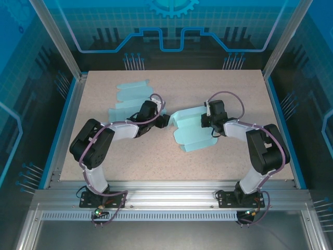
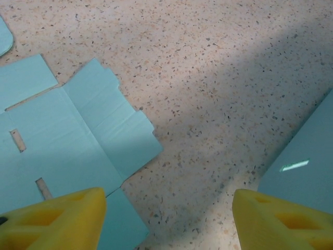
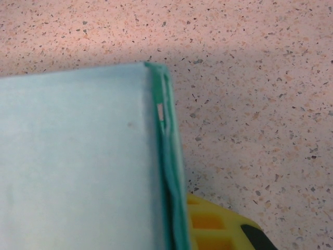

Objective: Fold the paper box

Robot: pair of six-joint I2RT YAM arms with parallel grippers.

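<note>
The speckled table has a spare flat blank lying back-left, right by my left gripper. That one's jaws sit wide apart with nothing in them, parked between the blank and the half-folded paper box mid-table. My right gripper is pinched tight on the box's folded-up wall.

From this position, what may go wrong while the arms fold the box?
1. The right gripper is shut and seems to pinch only a thin edge of the half-folded box. The paper may slip out or crease there.
2. The left gripper hangs open over the bare table, between that box and the flat blank. If it closes a little to the side, it may catch the blank's flap instead.
</note>
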